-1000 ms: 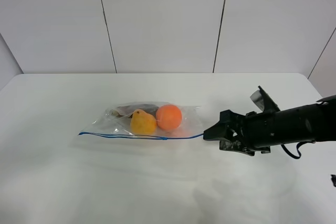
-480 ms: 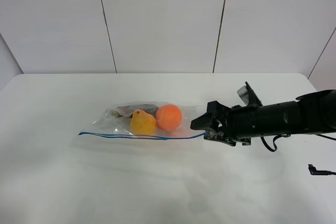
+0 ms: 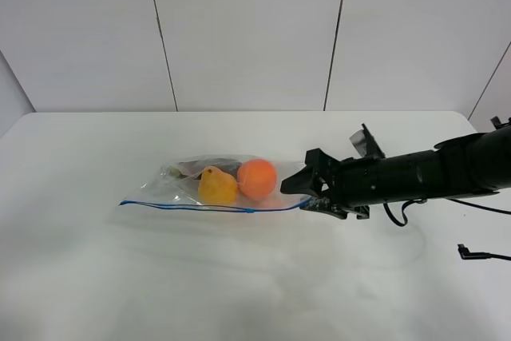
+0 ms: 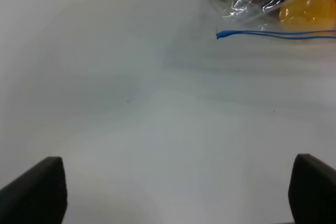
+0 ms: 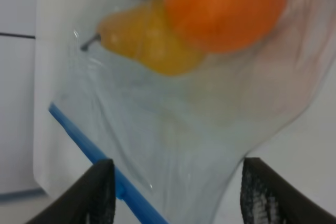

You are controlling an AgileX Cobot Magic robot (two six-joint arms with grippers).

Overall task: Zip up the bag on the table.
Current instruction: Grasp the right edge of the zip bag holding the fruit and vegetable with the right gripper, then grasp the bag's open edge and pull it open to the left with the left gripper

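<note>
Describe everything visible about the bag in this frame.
The bag is clear, crinkly plastic, lying flat on the white table, its blue zip strip along the near edge. Inside show an orange fruit, a yellow fruit and something dark. Its right end sits between the open fingers of the right end effector; contact is unclear.

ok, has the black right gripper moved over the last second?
Yes. The black right gripper has slid leftward, its open jaws now at the right end of the clear plastic zip bag.
</note>
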